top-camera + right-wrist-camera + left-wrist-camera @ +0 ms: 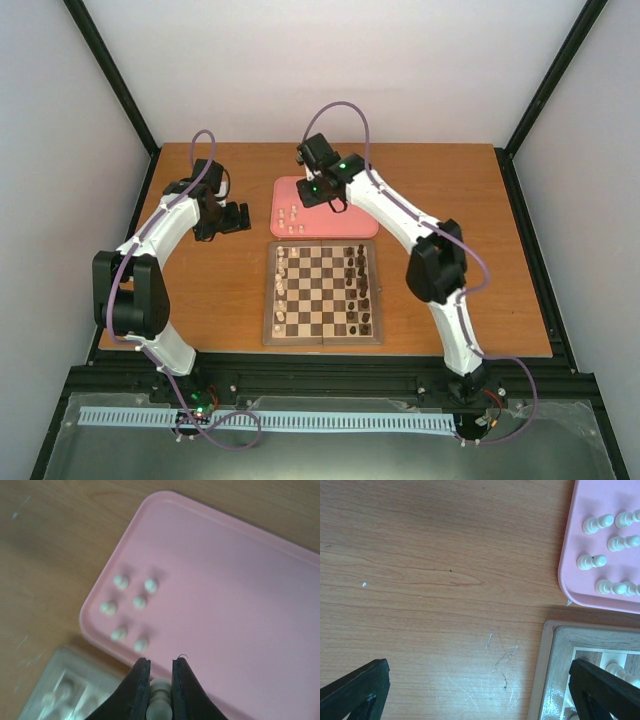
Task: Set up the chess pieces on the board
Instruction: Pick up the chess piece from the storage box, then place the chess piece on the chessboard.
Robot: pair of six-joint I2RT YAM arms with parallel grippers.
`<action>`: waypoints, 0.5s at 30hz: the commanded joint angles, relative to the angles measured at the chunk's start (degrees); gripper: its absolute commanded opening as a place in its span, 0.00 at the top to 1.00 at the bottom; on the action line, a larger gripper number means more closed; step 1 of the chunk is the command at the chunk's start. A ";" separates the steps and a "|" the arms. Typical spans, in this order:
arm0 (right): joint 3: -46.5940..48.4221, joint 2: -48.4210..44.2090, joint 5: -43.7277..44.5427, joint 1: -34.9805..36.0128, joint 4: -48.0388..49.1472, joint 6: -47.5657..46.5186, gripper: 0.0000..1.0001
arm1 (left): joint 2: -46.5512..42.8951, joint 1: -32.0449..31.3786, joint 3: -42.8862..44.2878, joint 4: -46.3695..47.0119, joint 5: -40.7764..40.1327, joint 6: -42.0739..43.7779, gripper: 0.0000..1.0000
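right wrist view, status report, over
Right hand shut on cream chess piece over pink tray. Left hand open, empty, beside board. Six more pieces on tray. Nothing seen blocking.

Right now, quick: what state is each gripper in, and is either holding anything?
Left gripper: open, holding nothing, over the table beside the board.
Right gripper: shut on a cream chess piece, over the pink tray.

White arm shells (395, 208), chunky black joints (437, 265), looping purple cables (350, 108), green lights (341, 165), matte black pincer fingers (137, 690)
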 commanded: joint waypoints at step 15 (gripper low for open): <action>-31.36 -18.32 -3.03 12.87 7.19 7.08 0.97 | -1.38 -0.38 1.81 0.42 -0.63 0.69 0.00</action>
